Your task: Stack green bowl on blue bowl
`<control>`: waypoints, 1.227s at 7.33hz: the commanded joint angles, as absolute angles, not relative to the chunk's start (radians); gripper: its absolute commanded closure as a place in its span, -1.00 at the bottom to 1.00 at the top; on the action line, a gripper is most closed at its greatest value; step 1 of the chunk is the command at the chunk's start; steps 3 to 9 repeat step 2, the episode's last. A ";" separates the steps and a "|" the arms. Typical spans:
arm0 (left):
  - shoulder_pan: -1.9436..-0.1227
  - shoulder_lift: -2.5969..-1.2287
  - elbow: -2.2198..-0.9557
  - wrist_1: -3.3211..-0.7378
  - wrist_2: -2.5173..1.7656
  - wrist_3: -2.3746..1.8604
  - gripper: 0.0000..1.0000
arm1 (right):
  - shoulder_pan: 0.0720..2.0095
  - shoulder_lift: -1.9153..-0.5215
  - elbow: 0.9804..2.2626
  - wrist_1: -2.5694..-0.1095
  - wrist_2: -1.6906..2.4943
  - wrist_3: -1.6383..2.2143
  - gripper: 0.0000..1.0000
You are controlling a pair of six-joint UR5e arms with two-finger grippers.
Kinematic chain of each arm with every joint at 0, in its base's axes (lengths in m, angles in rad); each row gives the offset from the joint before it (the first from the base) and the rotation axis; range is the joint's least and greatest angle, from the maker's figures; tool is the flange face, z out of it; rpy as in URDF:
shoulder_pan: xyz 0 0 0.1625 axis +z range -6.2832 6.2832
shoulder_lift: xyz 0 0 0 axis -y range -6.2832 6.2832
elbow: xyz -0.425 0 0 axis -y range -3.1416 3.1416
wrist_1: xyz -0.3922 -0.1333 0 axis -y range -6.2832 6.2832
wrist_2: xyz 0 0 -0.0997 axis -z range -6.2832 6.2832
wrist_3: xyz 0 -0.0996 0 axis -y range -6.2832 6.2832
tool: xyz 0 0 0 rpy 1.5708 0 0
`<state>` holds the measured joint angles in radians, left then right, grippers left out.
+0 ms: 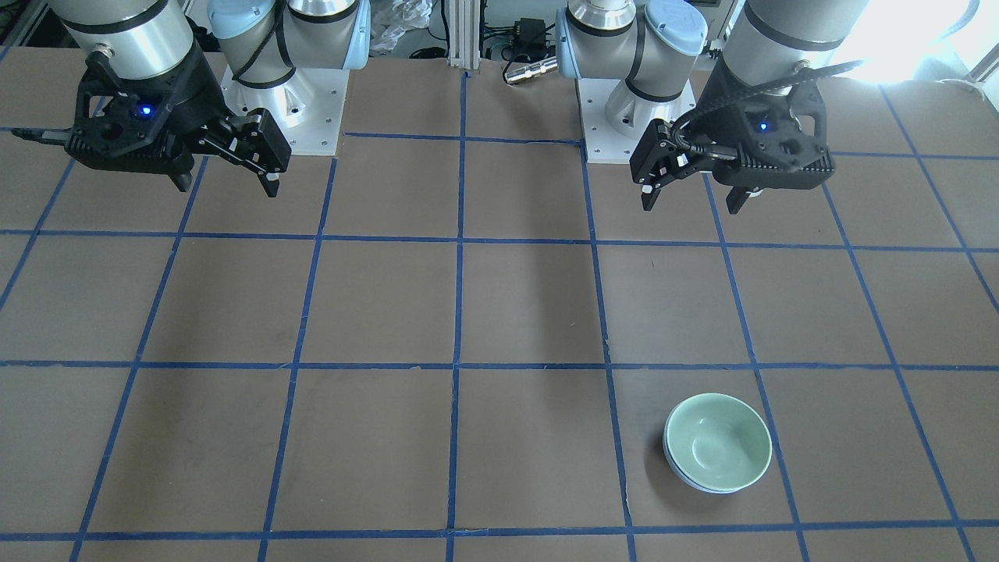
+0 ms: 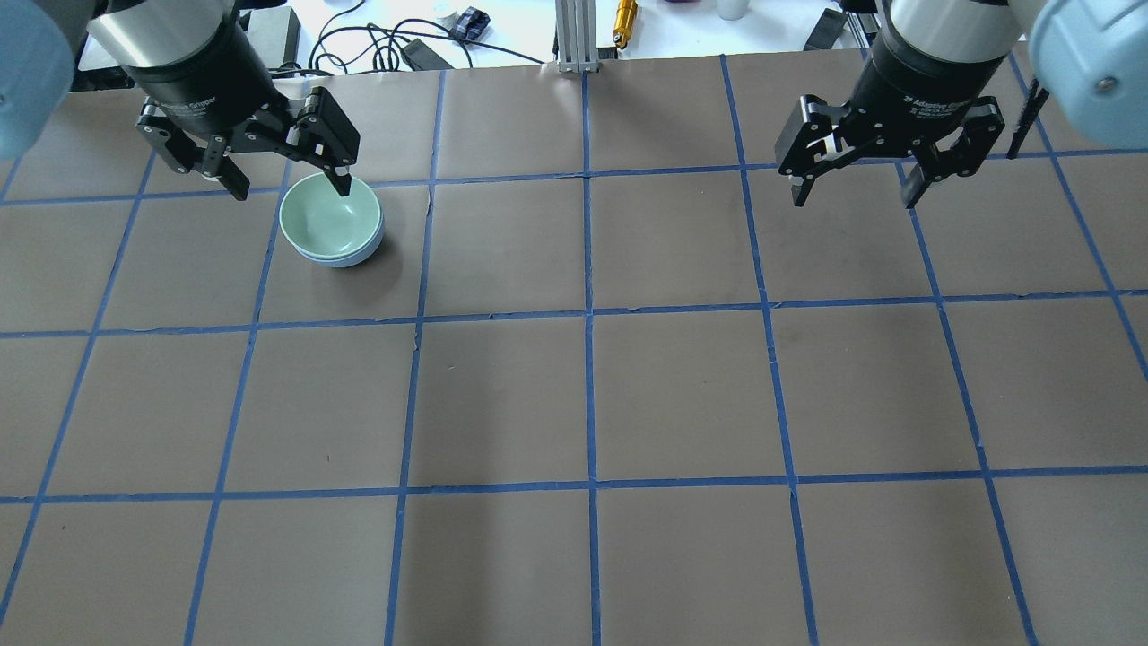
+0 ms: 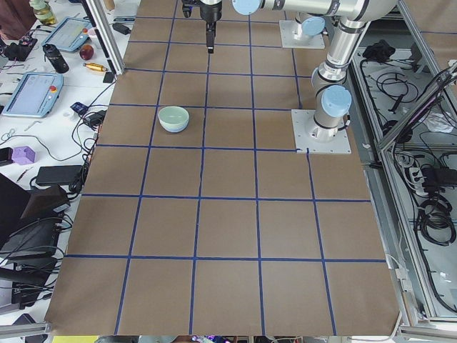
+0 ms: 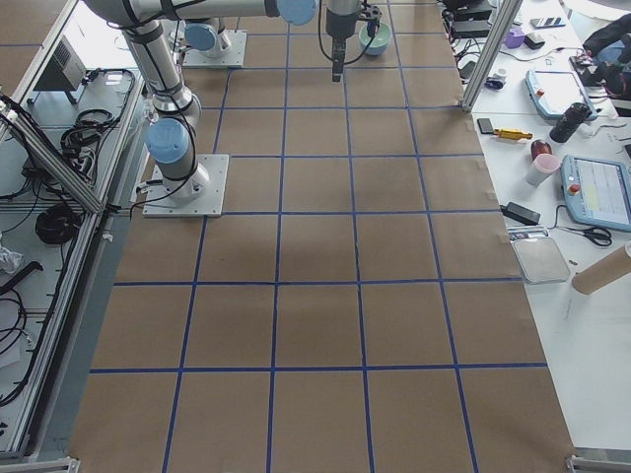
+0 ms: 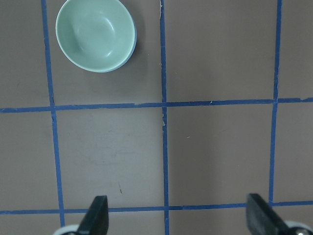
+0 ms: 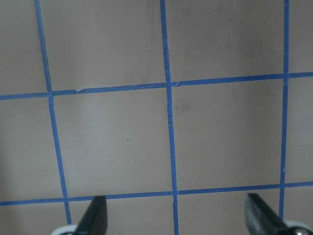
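The pale green bowl [image 1: 718,441] sits nested upright inside the blue bowl [image 1: 706,485], of which only a thin rim and side show below it. The stack also shows in the overhead view, green bowl [image 2: 330,215] over blue bowl [image 2: 356,257], and in the left wrist view [image 5: 95,34] at the top left. My left gripper [image 1: 691,199] [image 2: 291,188] is open and empty, raised well above the table and apart from the bowls. My right gripper [image 1: 228,186] [image 2: 854,197] is open and empty, raised over bare table on the other side.
The brown table [image 2: 583,404] carries a blue tape grid. The two arm bases [image 1: 281,101] [image 1: 636,117] stand at the robot's edge. A side bench with tablets [image 3: 32,93], cables and small items runs along the far edge near the bowls.
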<state>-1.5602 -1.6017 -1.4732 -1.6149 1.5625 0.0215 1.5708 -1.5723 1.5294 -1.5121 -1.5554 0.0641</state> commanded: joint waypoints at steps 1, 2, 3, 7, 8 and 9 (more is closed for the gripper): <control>-1.559 -1.601 -1.474 -1.614 1.562 0.021 -1.00 | 1.571 -1.572 1.529 -1.512 -1.555 0.064 -1.00; -1.557 -1.603 -1.473 -1.612 1.562 0.021 -1.00 | 1.571 -1.572 1.529 -1.511 -1.555 0.064 -1.00; -1.557 -1.603 -1.473 -1.612 1.562 0.021 -1.00 | 1.571 -1.572 1.529 -1.511 -1.555 0.064 -1.00; -1.557 -1.603 -1.473 -1.612 1.562 0.021 -1.00 | 1.571 -1.572 1.529 -1.511 -1.555 0.064 -1.00; -1.557 -1.603 -1.473 -1.612 1.562 0.021 -1.00 | 1.571 -1.572 1.529 -1.511 -1.555 0.064 -1.00; -1.557 -1.603 -1.473 -1.612 1.562 0.021 -1.00 | 1.571 -1.572 1.529 -1.511 -1.555 0.064 -1.00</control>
